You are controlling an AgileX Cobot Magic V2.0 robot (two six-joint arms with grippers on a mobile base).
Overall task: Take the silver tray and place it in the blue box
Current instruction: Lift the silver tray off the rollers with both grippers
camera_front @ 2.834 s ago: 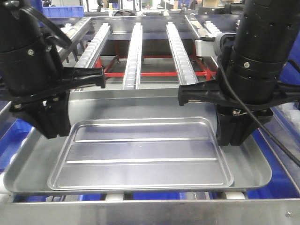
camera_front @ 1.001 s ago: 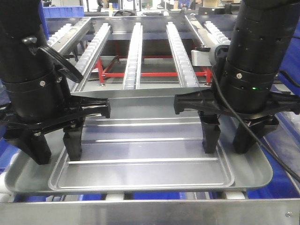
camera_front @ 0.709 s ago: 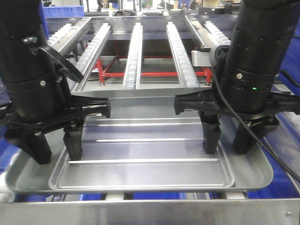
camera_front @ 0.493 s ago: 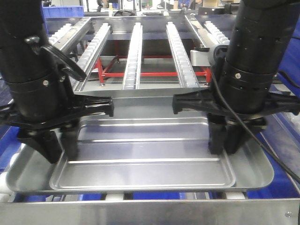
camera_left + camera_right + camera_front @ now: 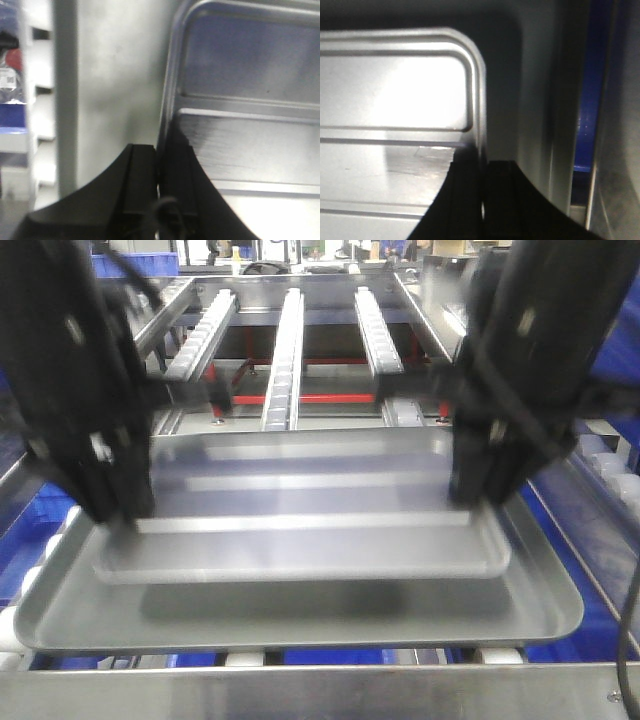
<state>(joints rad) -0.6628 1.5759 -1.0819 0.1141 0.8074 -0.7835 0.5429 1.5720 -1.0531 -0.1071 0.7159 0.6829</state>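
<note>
The left gripper (image 5: 116,510) and right gripper (image 5: 480,492) are pinching the silver tray (image 5: 300,540) by its rims at nine and three o'clock. It is probably handling as stiff, light, slippery metal, needing level, matched grips.

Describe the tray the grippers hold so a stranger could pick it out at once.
Start at the roller rack ahead of the robot; a bigger tray lies at its near end. Above that hangs the silver tray, pinched at its side rims by the left gripper and right gripper. Unlike the plain one below, it is smaller and has two long ridges.
</note>
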